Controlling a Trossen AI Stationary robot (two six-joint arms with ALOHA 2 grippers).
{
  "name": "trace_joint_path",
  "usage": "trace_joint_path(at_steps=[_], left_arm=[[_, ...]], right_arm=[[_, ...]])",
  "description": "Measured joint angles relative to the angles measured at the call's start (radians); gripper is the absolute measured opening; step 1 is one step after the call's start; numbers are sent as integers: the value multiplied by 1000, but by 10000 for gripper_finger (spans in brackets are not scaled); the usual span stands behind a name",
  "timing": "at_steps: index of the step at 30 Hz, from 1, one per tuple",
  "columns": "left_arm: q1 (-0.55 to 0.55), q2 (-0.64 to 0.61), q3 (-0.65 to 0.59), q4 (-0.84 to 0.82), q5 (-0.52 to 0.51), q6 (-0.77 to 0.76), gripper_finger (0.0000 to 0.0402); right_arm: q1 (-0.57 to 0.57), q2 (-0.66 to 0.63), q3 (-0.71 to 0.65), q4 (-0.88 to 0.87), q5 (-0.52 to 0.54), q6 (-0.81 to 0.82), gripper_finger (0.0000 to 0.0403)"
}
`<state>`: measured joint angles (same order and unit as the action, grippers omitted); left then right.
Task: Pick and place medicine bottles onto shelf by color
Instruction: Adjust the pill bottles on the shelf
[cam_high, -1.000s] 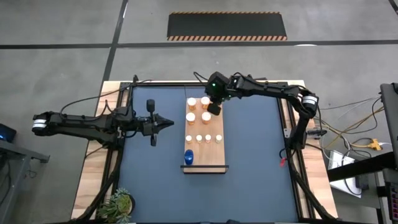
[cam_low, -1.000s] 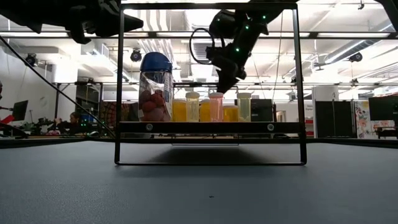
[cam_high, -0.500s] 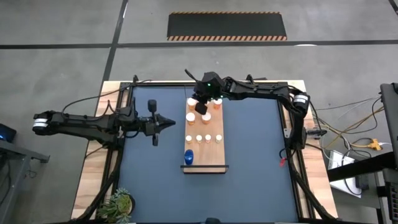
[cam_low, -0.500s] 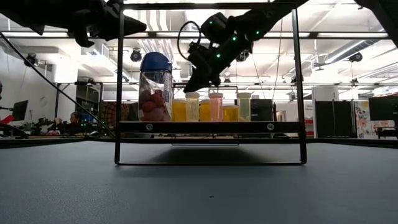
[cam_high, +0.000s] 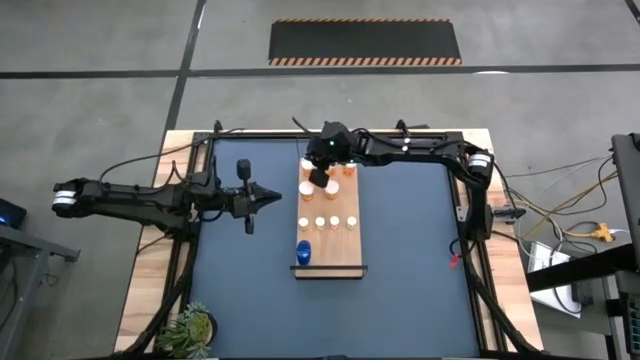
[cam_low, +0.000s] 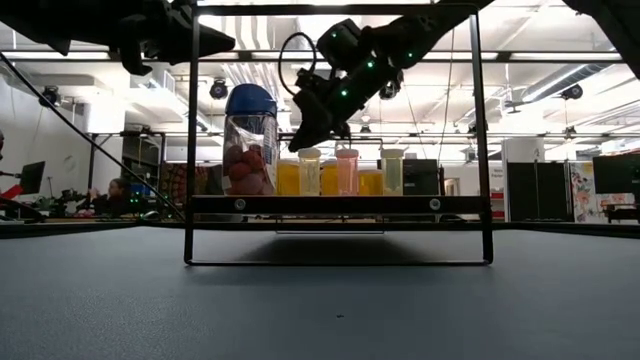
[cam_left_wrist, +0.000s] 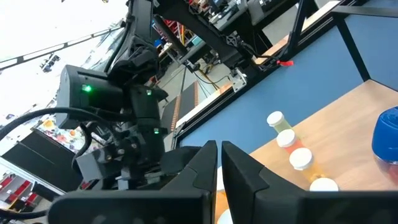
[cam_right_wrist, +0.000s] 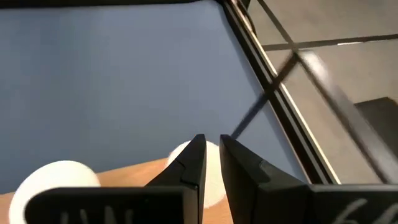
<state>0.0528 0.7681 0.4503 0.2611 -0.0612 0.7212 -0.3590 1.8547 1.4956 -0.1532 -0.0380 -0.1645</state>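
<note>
So from where I'm standing, the right gripper (cam_high: 318, 178) is reaching across from the right side and hanging over the far end of the shelf (cam_high: 355, 245), right above the cluster of big orange bottles (cam_high: 307, 189) with white caps. Its fingers (cam_right_wrist: 194, 163) are pinched nearly together with just a thin slit between them and nothing held. In the right wrist view you can see two white caps (cam_right_wrist: 55, 182) on the wood just under and beside those fingertips, with the blue mat (cam_high: 410, 260) beyond.

The left gripper (cam_high: 274, 199) is parked off to the left of the shelf, over the mat, pointing toward it, well apart from any bottle. Its fingers are closed up tight and empty. From the table-level camera it shows up high (cam_low: 215, 42), above the shelf frame.

The shelf is a long light-brown board sitting mid-table. A row of four small white-capped bottles (cam_high: 327, 222) runs across its middle, and the blue bottle (cam_high: 303, 251) stands alone near the dark-edged near end. In the low view the blue-capped one (cam_low: 250, 140) looks biggest since it's closest, with the orange ones (cam_low: 311, 171) lined up behind it.

There's a green plant (cam_high: 190, 328) at the near left corner of the table.
</note>
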Motion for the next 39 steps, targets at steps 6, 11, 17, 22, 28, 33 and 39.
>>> trace_joint_path(at_steps=[6, 11, 17, 22, 28, 33, 39], left_arm=[[0, -4, 0, -1, 0, 0, 6], [0, -10, -1, -1, -3, 1, 6], [0, -14, -1, -1, -5, 1, 6], [0, -14, -1, -1, -6, 1, 6], [0, -14, -1, -1, -6, 1, 6], [0, -14, -2, -9, -6, 1, 6], [0, -14, -2, -9, -7, 1, 6]], right_arm=[[22, -45, 16, -1, 33, -13, 38], [40, -67, 22, 0, 66, 128, 38], [89, -60, 21, -58, 221, 301, 38], [98, -43, 21, -87, 276, 450, 38], [99, 13, 21, -102, 270, 519, 38], [97, 23, 21, -90, 275, 532, 38], [95, 41, 21, -58, 326, 508, 38]])
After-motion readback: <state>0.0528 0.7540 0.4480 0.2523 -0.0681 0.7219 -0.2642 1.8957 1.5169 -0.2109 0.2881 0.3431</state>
